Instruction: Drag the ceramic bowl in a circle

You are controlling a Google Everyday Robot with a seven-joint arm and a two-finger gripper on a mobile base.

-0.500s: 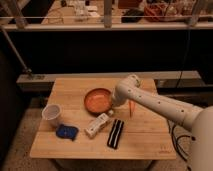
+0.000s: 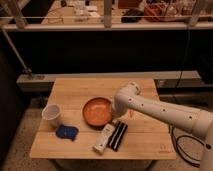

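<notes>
The ceramic bowl [image 2: 96,111] is a round, shallow, orange-red dish resting near the middle of the wooden table [image 2: 75,90]. My white arm [image 2: 165,111] comes in from the right and bends down at its wrist. The gripper [image 2: 116,118] is at the bowl's right rim, low over the table. The arm's own wrist hides the place where gripper and rim meet.
A small white cup [image 2: 51,114] stands at the left. A blue object [image 2: 66,132] lies in front of it. A white bottle-like object [image 2: 103,138] and a black bar [image 2: 118,136] lie just in front of the bowl. A railing [image 2: 105,25] runs behind the table.
The bowl has slid toward the table's front edge, and the wrist and gripper moved forward with it. The white object in front of the bowl has shifted forward too.
</notes>
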